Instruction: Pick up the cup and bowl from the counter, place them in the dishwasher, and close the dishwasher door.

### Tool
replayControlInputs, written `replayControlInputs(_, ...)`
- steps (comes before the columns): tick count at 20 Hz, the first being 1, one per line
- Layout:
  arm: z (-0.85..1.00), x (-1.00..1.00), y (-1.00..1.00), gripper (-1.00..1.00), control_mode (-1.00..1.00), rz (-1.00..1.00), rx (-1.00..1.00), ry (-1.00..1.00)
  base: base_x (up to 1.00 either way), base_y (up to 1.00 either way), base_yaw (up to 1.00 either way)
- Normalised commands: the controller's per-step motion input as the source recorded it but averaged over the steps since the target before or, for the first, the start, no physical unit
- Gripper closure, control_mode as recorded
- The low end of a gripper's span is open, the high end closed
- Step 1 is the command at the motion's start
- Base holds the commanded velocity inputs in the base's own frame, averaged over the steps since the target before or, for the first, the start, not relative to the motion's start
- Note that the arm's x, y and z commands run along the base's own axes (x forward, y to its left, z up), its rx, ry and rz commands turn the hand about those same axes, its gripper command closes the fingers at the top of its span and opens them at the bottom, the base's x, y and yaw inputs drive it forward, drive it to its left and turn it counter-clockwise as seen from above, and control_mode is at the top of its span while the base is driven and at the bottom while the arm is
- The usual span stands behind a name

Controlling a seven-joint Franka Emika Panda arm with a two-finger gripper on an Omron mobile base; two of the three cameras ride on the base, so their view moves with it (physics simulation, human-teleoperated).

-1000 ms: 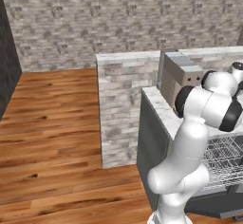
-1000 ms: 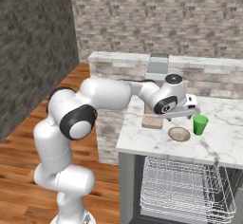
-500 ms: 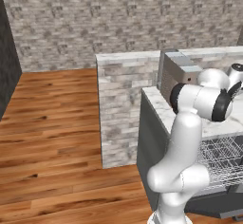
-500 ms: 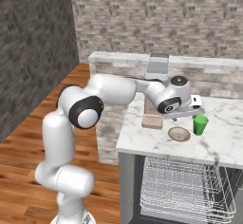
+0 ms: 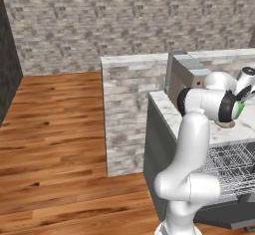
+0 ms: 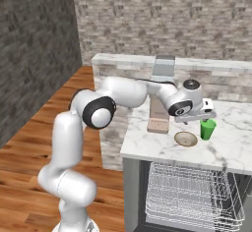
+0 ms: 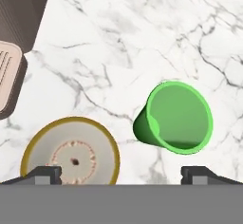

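A green cup (image 7: 173, 116) stands upright and empty on the marbled counter (image 7: 118, 38), just beside an empty tan bowl (image 7: 71, 152) cut off at the frame's bottom. The gripper (image 6: 205, 114) hovers above the cup, jaws spread wide, holding nothing. Below, the dishwasher's wire rack (image 6: 189, 194) sits pulled out, empty.
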Motion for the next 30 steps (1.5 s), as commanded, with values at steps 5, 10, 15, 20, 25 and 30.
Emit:
replayControlInputs(5,-0.17,0.27,-0.14,-1.0,-1.0,0.0,0.0,0.0,0.0,0.0,0.0)
replayControlInputs(10,-0.22,0.27,-0.09,-1.0,-1.0,0.01,0.0,0.0,0.0,0.0,0.0)
replayControlInputs(15,-0.21,0.32,-0.1,-1.0,-1.0,0.01,0.0,0.0,0.0,0.0,0.0)
replayControlInputs(20,-0.13,0.27,-0.11,-1.0,-1.0,0.01,0.0,0.0,0.0,0.0,0.0)
replayControlInputs(25,-0.06,0.19,-0.15,-1.0,-1.0,0.01,0.0,0.0,0.0,0.0,0.0)
replayControlInputs(30,-0.1,0.08,-0.12,-1.0,-1.0,0.02,0.0,0.0,0.0,0.0,0.0)
